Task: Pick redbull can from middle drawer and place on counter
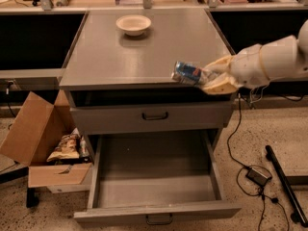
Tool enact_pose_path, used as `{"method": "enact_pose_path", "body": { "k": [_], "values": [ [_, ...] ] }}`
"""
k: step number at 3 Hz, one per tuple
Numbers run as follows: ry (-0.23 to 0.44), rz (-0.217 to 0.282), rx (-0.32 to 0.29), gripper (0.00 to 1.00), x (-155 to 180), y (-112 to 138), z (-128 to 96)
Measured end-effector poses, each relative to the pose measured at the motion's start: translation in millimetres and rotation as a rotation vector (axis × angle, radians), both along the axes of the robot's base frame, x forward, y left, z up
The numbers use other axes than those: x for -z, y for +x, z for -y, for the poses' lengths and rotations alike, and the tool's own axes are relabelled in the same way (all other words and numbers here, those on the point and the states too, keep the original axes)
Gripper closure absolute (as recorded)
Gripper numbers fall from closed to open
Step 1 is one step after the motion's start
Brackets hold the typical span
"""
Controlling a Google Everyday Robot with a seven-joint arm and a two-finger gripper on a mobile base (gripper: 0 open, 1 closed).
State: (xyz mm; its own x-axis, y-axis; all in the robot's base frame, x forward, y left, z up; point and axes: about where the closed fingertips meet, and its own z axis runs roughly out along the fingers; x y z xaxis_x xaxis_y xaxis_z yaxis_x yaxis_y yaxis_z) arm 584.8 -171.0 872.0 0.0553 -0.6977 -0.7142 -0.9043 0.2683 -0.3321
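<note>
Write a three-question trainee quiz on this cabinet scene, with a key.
1. True or false: the pulled-out wide grey metal drawer holds nothing.
2. The two-finger gripper, reaching in from the right, grips: A) a yellow sponge; B) a slim blue-and-silver metal can; C) a wooden spoon.
3. Fill in: gripper and can are at the broad matte-grey counter's ____ right corner.
Key: 1 true; 2 B; 3 front.
</note>
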Motion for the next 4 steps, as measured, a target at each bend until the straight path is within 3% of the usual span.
{"method": "enact_pose_path", "body": {
  "k": [1, 2, 3, 4],
  "values": [
    [0.025, -0.005, 0.066, 1.0, -18, 22, 24],
    [0.066, -0.003, 0.117, 1.0, -35, 53, 33],
    [0.068, -0.013, 0.12, 1.0, -34, 57, 29],
    [0.092, -0.088, 0.186, 1.0, -29, 102, 27]
  ]
}}
